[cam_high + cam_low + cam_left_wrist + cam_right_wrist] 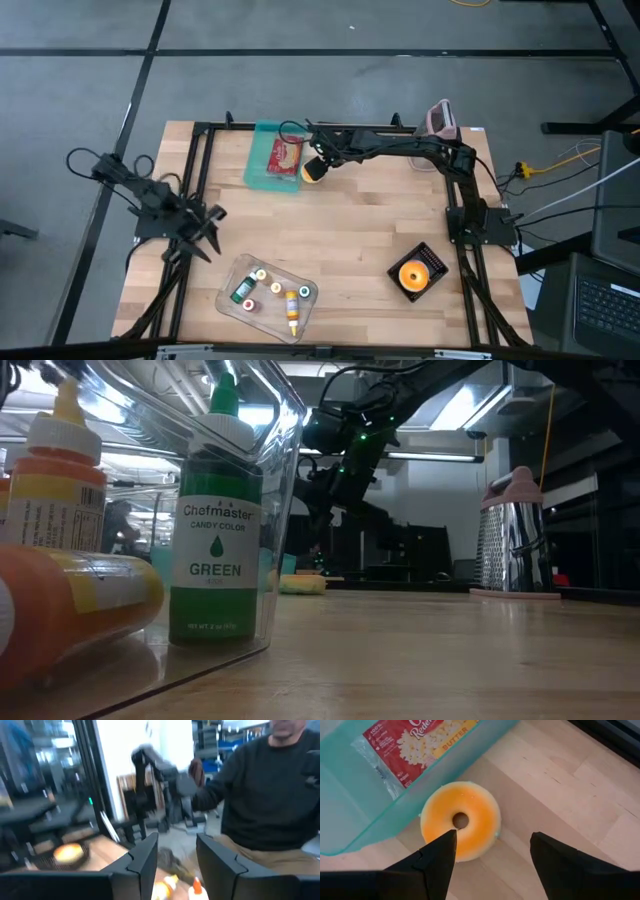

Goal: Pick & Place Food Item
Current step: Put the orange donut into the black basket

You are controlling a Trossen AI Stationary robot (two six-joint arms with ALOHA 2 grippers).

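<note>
Your right gripper is hanging above the orange donut with its fingers spread wide and nothing between them, tilted down at it from the far side of the table, so you're basically lined up for the pick. The donut lies flat on the wood, touching or just about touching the edge of the teal bin that has the butter popcorn bag lying in it, and that's where I'd worry. One finger looks like it comes down right next to the bin wall, so if you drop straight in you could clip the rim, shove the bin, or wedge a fingertip between wall and donut. It's also a ring, flat and low, so a pinch across the outside could squirt it sideways along the table. Catching one side through the hole might hold better, just my guess. Looks-wise it's a round ring with a small centre hole, orange on top fading to a paler yellow edge, probably a toy or foam piece judging by the smooth surface, though I can't really tell. Your left gripper is on the move near its own side of the table, fingers partly apart and empty, pointing out toward a person in a dark top beyond the table, so it's not in the way.
</note>
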